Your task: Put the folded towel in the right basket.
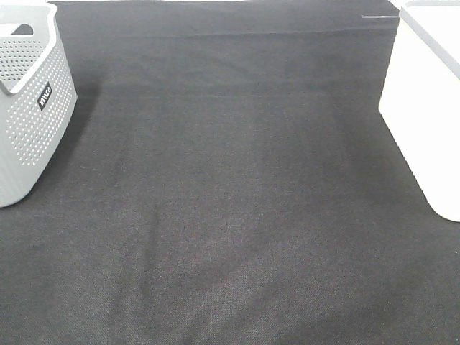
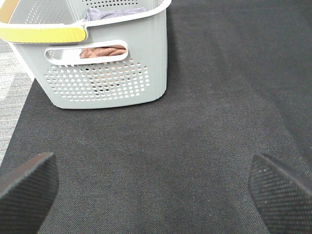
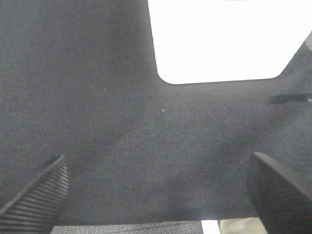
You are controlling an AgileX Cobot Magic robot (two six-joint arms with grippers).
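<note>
Both arms' jaws were spread w/ nothing held; I'd lift a towel (image 2: 103,51) from left-edge grey basket (image 2: 112,73) toward right-edge white basket (image 1: 424,108).

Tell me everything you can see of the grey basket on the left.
The grey basket looks like plastic, with perforated walls, rounded corners and a white-edged handle slot. It stands upright on the black cloth at the table's left edge, a small dark label on its side in the exterior view. Inside, a brownish towel shows through the slot and a greyish one lies near the rim. A yellow strip crosses its near rim. No pincer touches it.
</note>
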